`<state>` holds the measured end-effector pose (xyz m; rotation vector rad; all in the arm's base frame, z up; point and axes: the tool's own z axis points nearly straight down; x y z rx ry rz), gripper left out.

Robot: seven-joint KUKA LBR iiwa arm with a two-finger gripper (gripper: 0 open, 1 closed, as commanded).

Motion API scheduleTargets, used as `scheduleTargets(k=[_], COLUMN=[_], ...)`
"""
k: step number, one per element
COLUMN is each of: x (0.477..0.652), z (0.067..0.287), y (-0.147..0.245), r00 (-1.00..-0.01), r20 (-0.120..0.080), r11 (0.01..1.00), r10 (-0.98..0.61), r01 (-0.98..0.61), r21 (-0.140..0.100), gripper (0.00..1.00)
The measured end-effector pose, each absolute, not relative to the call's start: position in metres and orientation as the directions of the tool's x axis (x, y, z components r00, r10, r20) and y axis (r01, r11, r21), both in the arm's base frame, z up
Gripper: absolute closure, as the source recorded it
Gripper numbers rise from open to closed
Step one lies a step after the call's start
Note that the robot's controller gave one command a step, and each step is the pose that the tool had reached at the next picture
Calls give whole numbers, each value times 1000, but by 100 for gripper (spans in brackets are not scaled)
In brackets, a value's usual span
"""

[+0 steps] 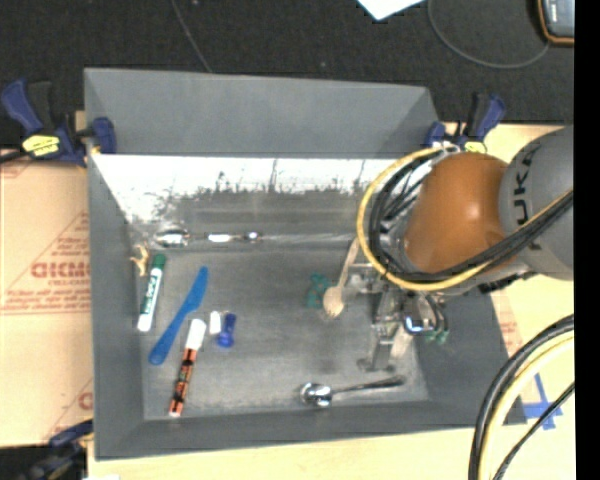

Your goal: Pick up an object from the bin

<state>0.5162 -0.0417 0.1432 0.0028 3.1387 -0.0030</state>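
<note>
Jaws hang low at the bin's (280, 118) right, near the metal spoon (320, 395), which we judge lies conveniently alone; we cannot tell their opening.

Fairly bright, even light falls from above on the grey metal bin (115, 308). Its back wall carries a pale, streaked band of glare. The metal spoon (320, 395) by the bin's front wall glints, and the orange wrist cover (455, 213) over the bin's right side shows a soft sheen.
</note>
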Motion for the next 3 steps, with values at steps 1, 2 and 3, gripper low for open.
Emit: scheduleTargets(k=[1, 2, 3], x=[558, 573, 590], z=[72, 133, 101], y=[-118, -111, -120], r00=[-940, -884, -595], r20=[-7, -7, -4], r11=[940, 884, 596], r10=[-341, -468, -803], r01=[-341, -468, -803], r21=[-7, -5, -7], gripper=[0, 0, 0])
